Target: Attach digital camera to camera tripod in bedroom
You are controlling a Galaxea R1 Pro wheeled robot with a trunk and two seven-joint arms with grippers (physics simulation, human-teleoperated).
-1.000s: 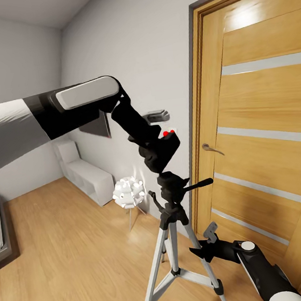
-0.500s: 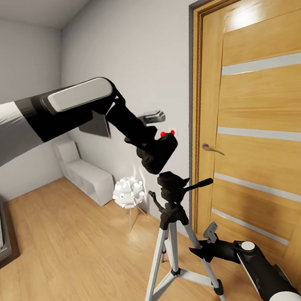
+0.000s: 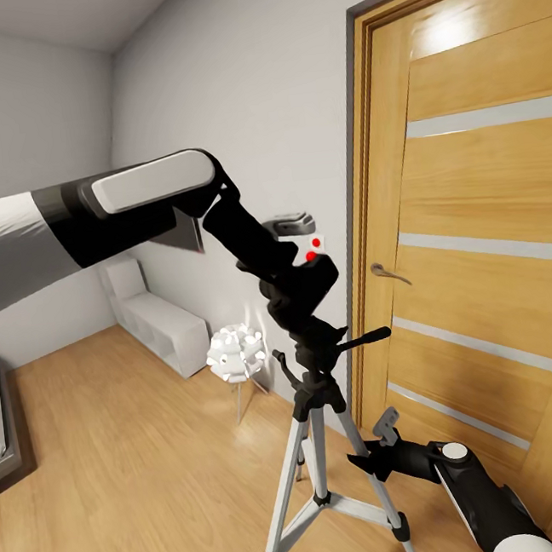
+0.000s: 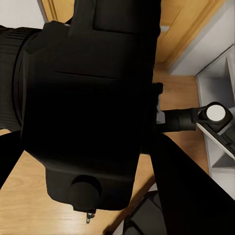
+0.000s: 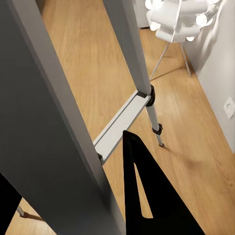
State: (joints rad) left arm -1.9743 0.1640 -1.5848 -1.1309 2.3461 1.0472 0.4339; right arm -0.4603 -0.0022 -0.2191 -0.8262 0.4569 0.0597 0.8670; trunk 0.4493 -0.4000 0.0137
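Even, bright, diffuse light throughout. Glare patch high on the oak door [image 3: 445, 29]. Ball lamp [image 3: 236, 353] glows white, near blown out in the right wrist view. Soft shadows on the plank floor [image 3: 118, 465]. Digital camera [image 4: 88, 103] renders almost featureless black up close. Straight lines splay toward the head view's edges.

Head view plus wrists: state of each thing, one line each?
digital camera: held by left gripper, resting on or just above tripod head
camera tripod: upright, legs spread
left gripper: shut on camera
right gripper: low beside tripod leg, empty
door: closed
ball lamp: lit
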